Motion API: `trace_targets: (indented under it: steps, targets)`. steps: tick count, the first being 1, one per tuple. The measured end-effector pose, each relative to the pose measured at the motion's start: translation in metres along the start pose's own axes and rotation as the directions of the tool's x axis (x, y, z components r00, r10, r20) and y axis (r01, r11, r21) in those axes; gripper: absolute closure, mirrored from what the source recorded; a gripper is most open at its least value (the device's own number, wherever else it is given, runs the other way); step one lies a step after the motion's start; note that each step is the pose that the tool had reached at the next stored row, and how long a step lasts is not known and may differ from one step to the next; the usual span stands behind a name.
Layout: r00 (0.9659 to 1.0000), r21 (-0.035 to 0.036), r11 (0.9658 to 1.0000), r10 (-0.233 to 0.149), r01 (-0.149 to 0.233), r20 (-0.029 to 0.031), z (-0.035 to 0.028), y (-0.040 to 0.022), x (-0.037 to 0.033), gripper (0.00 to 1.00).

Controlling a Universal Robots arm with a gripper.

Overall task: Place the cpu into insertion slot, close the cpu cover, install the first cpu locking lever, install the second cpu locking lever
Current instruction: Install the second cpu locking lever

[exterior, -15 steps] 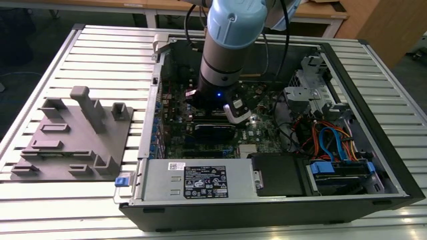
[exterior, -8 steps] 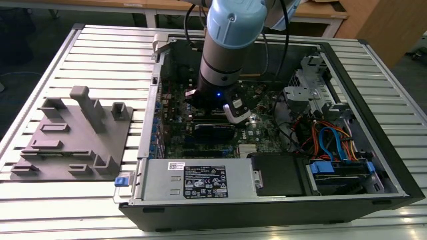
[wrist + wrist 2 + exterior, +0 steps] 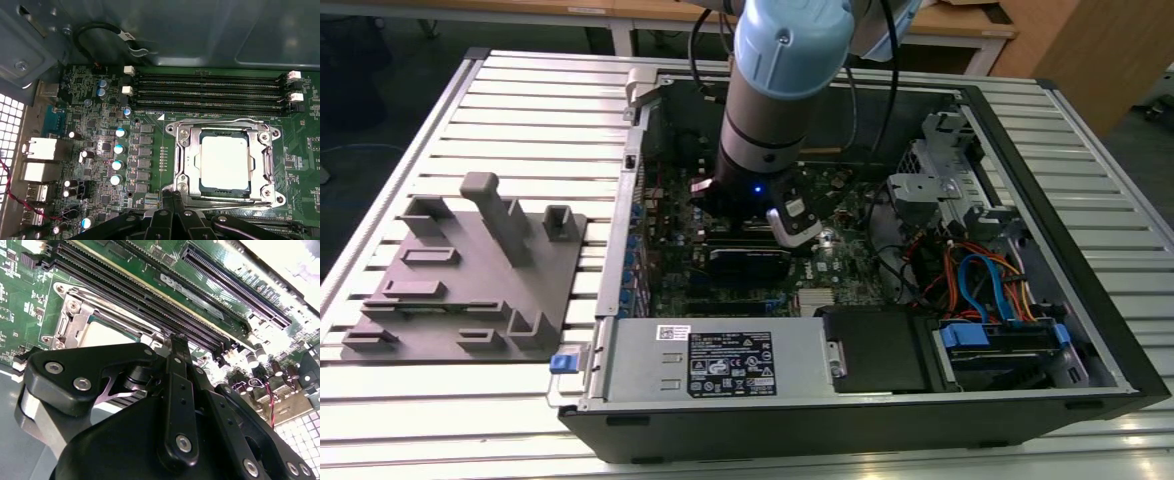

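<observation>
The cpu [image 3: 224, 163] sits in its slot on the motherboard [image 3: 150, 145], with the cpu cover [image 3: 225, 131] lying closed around it (memory slots [image 3: 210, 92] run just beside). The hand [image 3: 173, 200] is at the cover's edge, fingers [image 3: 179, 347] together. The computer case [image 3: 1067, 330] rests on the desk [image 3: 520, 110].

The small square cpu [image 3: 225, 162] has a dull, matt silver-grey metal top. Around it, the thin silvery metal cpu cover [image 3: 187, 165] shines brighter, with a smooth stamped finish. The green motherboard [image 3: 100, 145] looks glossy, the long black memory slots [image 3: 210, 90] matt plastic. The black gripper [image 3: 177, 347] is smooth plastic-looking with bright metal screws. The desk [image 3: 534, 110] is ribbed pale metal.
</observation>
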State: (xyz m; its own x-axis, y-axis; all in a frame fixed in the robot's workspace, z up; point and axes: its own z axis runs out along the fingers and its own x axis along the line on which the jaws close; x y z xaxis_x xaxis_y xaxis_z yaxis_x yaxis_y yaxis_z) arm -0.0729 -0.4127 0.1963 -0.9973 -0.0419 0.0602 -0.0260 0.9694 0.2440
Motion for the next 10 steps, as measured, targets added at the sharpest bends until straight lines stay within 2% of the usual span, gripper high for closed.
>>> trace_targets:
  steps: [6,10]
  targets:
    - [1.0,-0.0102,0.9999,-0.001,0.001,0.0007,0.0003,0.0,0.0001,0.89]
    - [1.0,-0.0132,0.9999,-0.001,0.001,0.0011,0.0005,-0.0001,0.0003,0.89]
